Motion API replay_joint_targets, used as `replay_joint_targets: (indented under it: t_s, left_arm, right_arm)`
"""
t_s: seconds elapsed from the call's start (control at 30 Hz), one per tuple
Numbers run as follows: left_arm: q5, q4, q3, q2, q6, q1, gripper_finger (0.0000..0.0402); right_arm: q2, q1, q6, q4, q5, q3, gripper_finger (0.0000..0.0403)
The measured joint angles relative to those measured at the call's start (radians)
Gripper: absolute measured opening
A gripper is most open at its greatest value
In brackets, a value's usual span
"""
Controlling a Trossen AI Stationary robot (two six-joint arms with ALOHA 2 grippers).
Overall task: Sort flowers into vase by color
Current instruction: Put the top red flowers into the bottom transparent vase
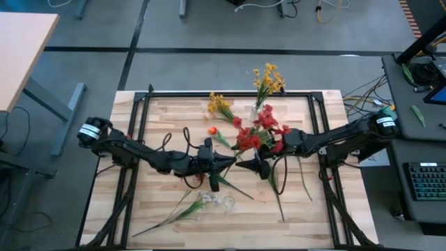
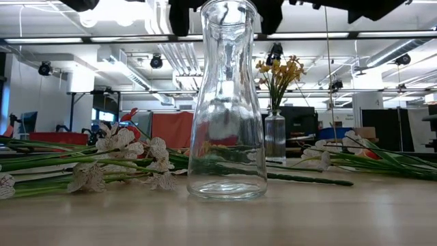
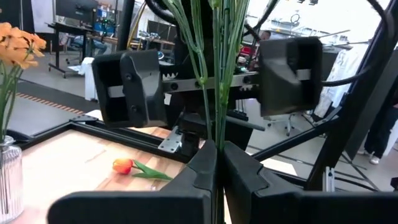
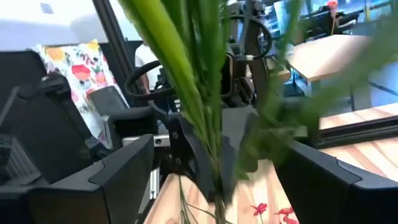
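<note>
Handover mid-table: left gripper (image 3: pixel 216 163) pinching thin green stems of red-blossomed flower spray (image 1: pixel 254 132); right gripper (image 1: pixel 259 166) spread around them. Advice: right closes firmly before left releases.

**Around the wooden counter**

The slatted wood counter (image 1: pixel 167 125) carries a black frame (image 1: pixel 141 111). On a side desk at the right lies a keyboard (image 1: pixel 426 183). Cables (image 1: pixel 359 92) trail over the grey floor (image 1: pixel 209 28).

We see the clear vase (image 2: pixel 227 102) below the arms in the high view. Beside it, the white flowers (image 2: pixel 130 160) run off the low view's edge. The green stems (image 4: pixel 199 93) blur in the right wrist view.
</note>
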Motion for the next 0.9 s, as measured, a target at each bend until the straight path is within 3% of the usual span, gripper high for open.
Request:
replay_joint_targets:
  t_s: [0.17, 0.27, 0.6, 0.9]
  left_arm:
    - [-0.001, 0.004, 0.015, 0.019, -0.003, 0.0, 0.0]
    - [-0.005, 0.004, 0.003, 0.003, -0.003, -0.001, 0.0]
    - [-0.006, -0.01, -0.002, -0.011, -0.011, -0.003, 0.0045]
    - [-0.006, -0.048, -0.002, -0.043, -0.007, -0.035, 0.0141]
  right_arm:
    - [0.028, 0.011, -0.028, 0.001, 0.001, 0.03, 0.0287]
    - [0.027, 0.013, -0.029, 0.004, 0.009, 0.03, 0.025]
    - [0.025, 0.021, -0.038, -0.008, 0.03, 0.03, 0.0029]
    - [0.013, 0.047, -0.036, -0.098, 0.026, 0.064, 0.0018]
